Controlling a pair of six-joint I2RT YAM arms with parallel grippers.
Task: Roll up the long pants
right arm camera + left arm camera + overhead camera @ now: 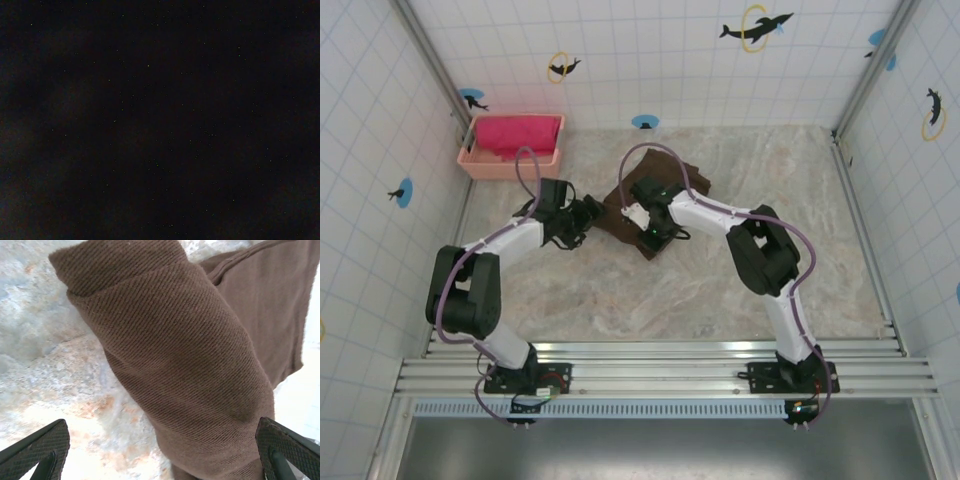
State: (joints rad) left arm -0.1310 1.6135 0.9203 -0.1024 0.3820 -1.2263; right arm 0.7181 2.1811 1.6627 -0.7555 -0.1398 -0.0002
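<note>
Now | left claw (162, 447) spread astride long pants (190, 350) | right claw (655, 237): cannot tell

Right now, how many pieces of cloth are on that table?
2. The brown long pants lie bunched mid-table; a pink cloth sits in the basket at the far left. More may hide beneath it.

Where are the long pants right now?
In the top view, the long pants lie bunched mid-table toward the back, right of the pink bin.
</note>
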